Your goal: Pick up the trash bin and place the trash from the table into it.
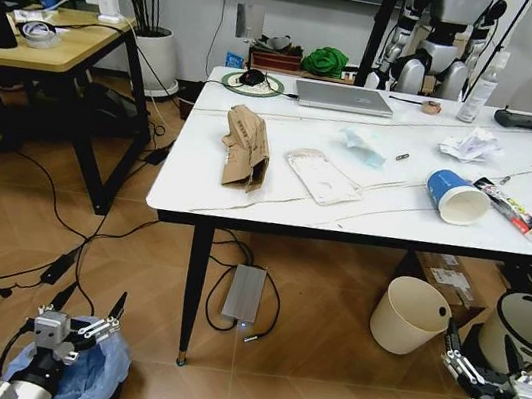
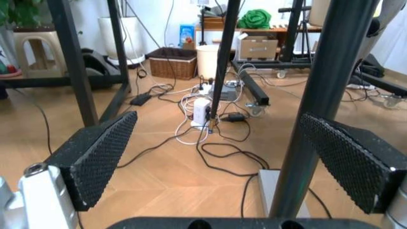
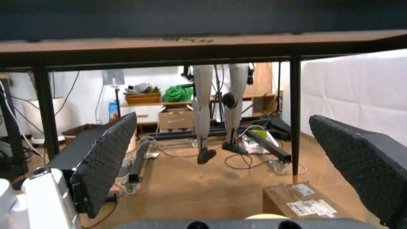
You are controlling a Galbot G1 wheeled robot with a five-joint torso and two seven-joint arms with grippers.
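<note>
Below table, left hand gapes over blue-lined trash bin; right hand gapes empty.

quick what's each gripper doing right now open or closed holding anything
Left gripper: open, empty, above the trash bin.
Right gripper: open, empty, beside the table.

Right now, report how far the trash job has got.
Nothing is done yet. The bin sits on the floor under the left gripper, whose fingers are open and empty. The right gripper hangs open just below tabletop height. Paper bag, cup and tissue remain on the table.
</note>
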